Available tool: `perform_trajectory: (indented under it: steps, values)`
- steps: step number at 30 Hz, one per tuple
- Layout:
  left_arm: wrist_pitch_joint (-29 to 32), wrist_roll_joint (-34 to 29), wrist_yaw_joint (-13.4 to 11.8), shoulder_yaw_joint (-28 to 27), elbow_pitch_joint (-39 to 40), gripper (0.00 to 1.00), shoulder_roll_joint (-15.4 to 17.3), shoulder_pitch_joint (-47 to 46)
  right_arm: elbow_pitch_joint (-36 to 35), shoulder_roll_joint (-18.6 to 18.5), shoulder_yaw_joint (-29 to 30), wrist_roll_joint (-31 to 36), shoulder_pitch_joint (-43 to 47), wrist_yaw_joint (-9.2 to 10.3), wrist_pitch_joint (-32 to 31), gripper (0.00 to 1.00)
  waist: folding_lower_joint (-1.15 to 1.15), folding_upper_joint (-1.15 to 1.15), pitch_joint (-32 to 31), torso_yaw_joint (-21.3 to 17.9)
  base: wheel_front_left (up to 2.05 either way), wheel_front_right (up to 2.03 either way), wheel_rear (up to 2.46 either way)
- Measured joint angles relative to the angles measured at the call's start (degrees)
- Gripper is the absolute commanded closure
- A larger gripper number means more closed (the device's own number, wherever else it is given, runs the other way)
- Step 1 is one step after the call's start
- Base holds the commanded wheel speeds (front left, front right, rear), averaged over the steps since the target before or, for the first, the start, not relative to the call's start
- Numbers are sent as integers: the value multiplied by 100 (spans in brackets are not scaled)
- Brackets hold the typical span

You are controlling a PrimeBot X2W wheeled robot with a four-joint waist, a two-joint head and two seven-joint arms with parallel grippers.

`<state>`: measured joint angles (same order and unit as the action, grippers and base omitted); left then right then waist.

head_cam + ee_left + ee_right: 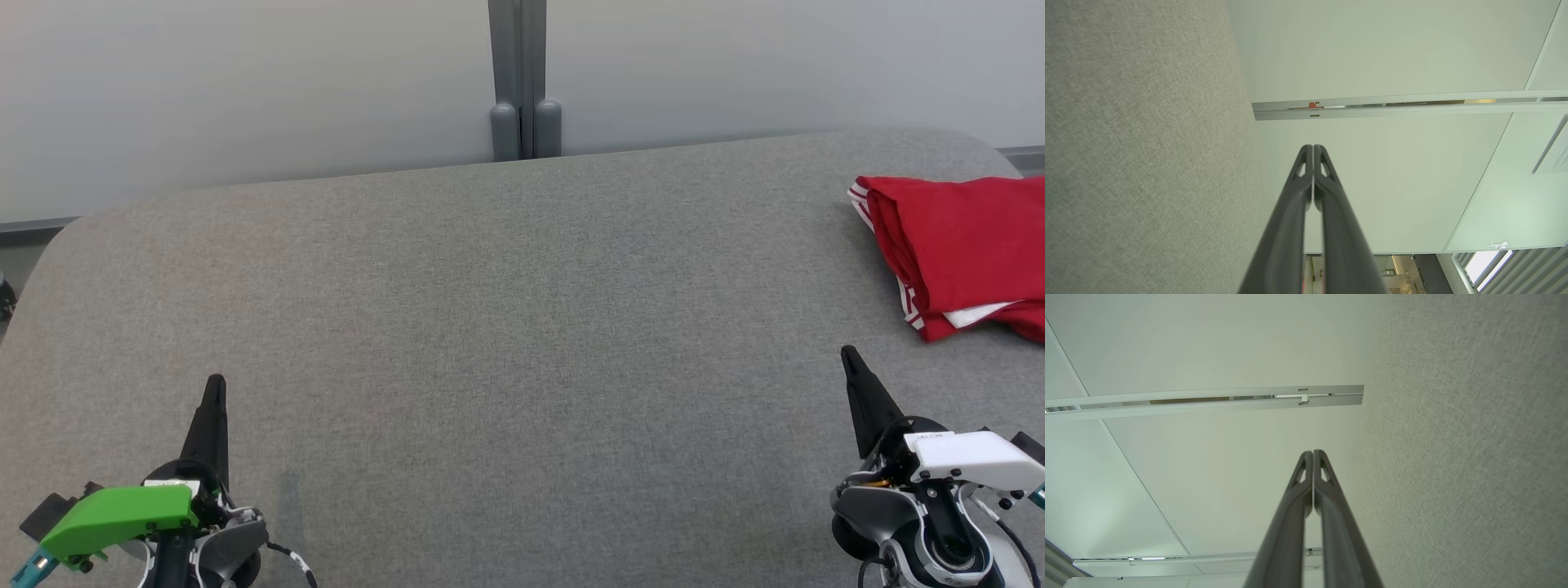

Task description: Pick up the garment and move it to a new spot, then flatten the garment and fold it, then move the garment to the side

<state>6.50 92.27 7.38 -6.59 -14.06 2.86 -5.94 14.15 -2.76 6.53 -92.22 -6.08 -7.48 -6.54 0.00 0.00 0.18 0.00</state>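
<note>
Far right on grey fabric table (pixel 490 327), bunched red white-striped cloth garment (pixel 963 245) lies ahead-right of right gripper (pixel 849 357), the nearer; it and left gripper (pixel 215 384) both pressed together, empty.

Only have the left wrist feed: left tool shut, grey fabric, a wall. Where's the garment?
Observer: Head view shows the red garment in a folded heap at the far right of the grey surface, cut off by the picture's right edge.
Operator: Right tool on it?
Observer: No. The right tool is at lower right, short of the garment, with bare surface between them.
Operator: Open or shut?
Observer: Shut, per the right wrist view; it holds nothing.
</note>
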Motion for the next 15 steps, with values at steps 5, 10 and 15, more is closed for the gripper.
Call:
perform_trajectory:
  steps: [5, 10, 15]
  values:
    - [0, 0, 0, 0, 0, 100, 0, 0, 0, 0, 0, 0, 0, 0, 0, 100, 0, 0, 0, 0, 0, 0, 0]
    - [0, 0, 0, 0, 0, 100, 0, 0, 0, 0, 0, 0, 0, 0, 0, 100, 0, 0, 0, 0, 0, 0, 0]
    - [0, 0, 0, 0, 0, 100, -1, 0, 0, 0, 0, 0, 0, 0, 0, 100, 0, 0, 0, 0, 0, 0, 0]
